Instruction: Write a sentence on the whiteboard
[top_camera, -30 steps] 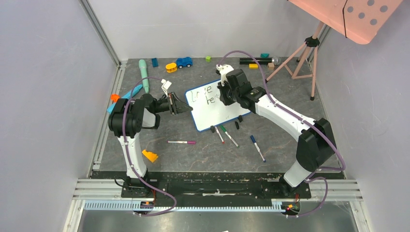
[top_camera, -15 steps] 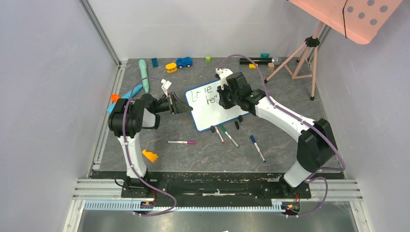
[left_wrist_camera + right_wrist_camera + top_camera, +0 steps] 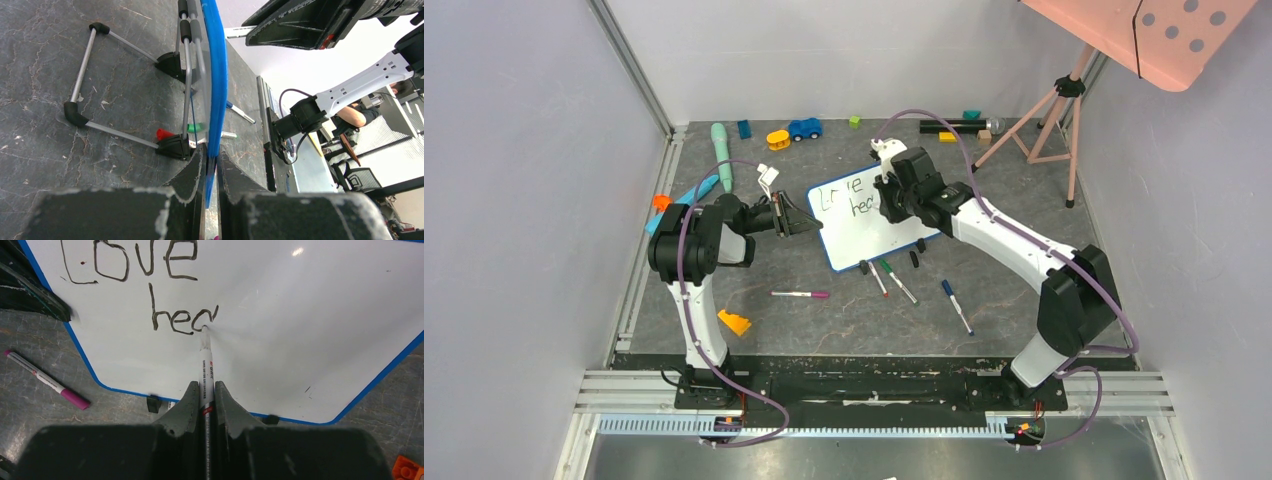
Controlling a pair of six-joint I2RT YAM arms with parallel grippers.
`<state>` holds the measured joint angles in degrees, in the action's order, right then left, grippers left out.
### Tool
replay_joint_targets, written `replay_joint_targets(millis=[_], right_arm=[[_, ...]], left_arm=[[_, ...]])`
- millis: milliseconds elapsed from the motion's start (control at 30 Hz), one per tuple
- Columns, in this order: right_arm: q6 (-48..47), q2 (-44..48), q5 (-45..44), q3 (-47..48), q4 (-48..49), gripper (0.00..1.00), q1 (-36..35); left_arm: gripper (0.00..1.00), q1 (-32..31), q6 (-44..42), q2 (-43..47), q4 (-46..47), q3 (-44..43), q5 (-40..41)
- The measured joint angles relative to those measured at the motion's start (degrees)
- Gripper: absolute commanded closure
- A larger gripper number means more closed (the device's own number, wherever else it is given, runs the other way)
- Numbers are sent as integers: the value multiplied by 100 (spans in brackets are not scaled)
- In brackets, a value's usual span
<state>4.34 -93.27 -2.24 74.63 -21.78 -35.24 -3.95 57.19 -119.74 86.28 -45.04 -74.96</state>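
Two arms, one board: left steadies, right writes.
Top view: whiteboard (image 3: 879,232) stands mid-table, nearer the far edge, between both arms. The sentence (image 3: 848,198) sits in its upper left, unfinished: "Love" plus part of a second word. Left arm reaches in low and level from the table's left side, left gripper (image 3: 800,222) at the board's left edge. Right arm arches over from the right, right gripper (image 3: 886,200) pitched down onto the face. Left wrist view: jaws pinched together on the board's blue rim, likely so it can't slide or tip under pen pressure; wire legs (image 3: 125,85) prop it behind. Right wrist view: jaws clamped on a marker (image 3: 206,371) held in line with the gripper, probably for stroke control, tip touching the board at the tail of "hea". More writing looks due.
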Motion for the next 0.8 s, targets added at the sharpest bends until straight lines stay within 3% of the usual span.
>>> replay_joint_targets(millis=[333, 800], right_arm=[[-35, -181, -125, 433, -17, 100, 2], [-33, -35, -166, 94, 31, 100, 2]], left_arm=[[98, 0, 0, 0, 0, 0, 0], [98, 0, 0, 0, -2, 0, 2]])
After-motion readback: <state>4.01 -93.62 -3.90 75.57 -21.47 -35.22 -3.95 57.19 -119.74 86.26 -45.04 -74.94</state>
